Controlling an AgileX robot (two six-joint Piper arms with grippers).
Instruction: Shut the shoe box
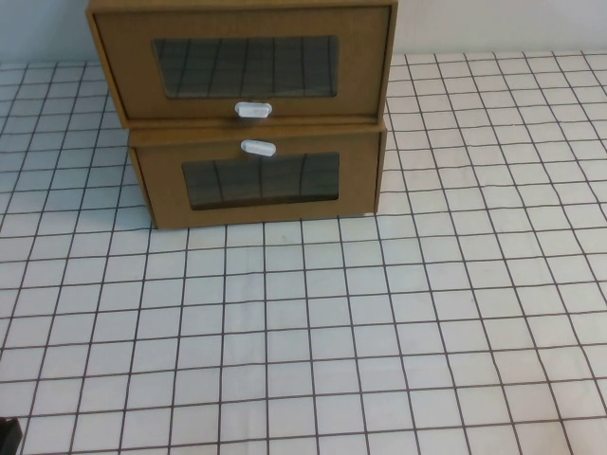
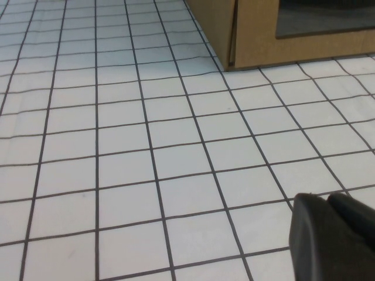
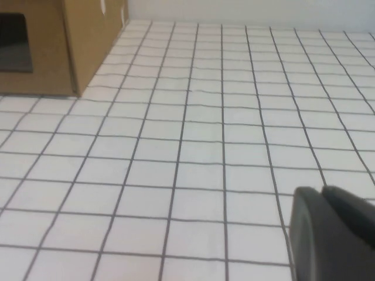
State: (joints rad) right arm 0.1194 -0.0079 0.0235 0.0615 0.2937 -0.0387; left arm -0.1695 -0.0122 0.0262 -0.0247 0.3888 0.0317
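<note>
Two brown cardboard drawer boxes stand stacked at the back of the table. The upper one is the shoe box [image 1: 245, 66], with a clear window and a white pull tab [image 1: 253, 109] just below it. Its drawer front does not jut forward over the lower box. My left gripper [image 2: 327, 199] is shut and empty, low over the table, near-left of the stack; a dark bit of it shows at the high view's near left corner [image 1: 8, 434]. My right gripper [image 3: 321, 190] is shut and empty, low over the table, to the near right, out of the high view.
The lower box [image 1: 261, 180] has its white tab [image 1: 258, 147] above its window; its corner shows in the left wrist view [image 2: 281, 29] and the right wrist view [image 3: 58, 41]. The white table with a black grid [image 1: 379, 332] spreads in front and to the right.
</note>
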